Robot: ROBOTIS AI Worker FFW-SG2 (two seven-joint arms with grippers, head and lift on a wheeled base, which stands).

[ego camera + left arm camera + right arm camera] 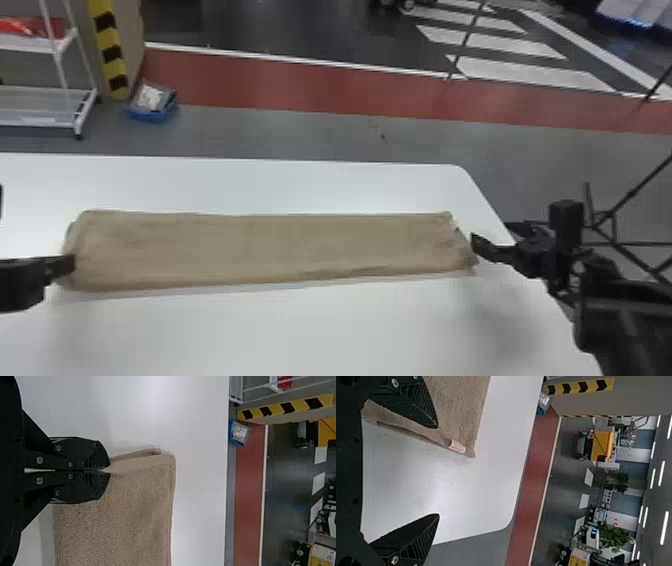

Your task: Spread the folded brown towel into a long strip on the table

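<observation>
- White surface (325,330), rounded far right corner, gray floor beyond with a red band (300,85).
- Left claw (71,264): pressed together, pinching the edge of the towel's left end.
- Right claw (490,232): spread wide, near the towel's right end.
- Brown terry towel (265,247): on the surface, long flat strip running left-right between the claws; right end near the surface's right edge.
- Fold opening along the towel's right end, small pale label (457,446) poking out.
- Past the surface, far left: white wheeled rack (60,47) with red stuff (40,26) on its upper shelf.
- Beside the rack: yellow-black striped guard (111,55) on a pillar; blue bin (155,116) on the floor by its foot.
- Farther off: white floor stripes (530,75); yellow vehicle (602,446) and leafy green plant (613,537) in the right wrist view.
</observation>
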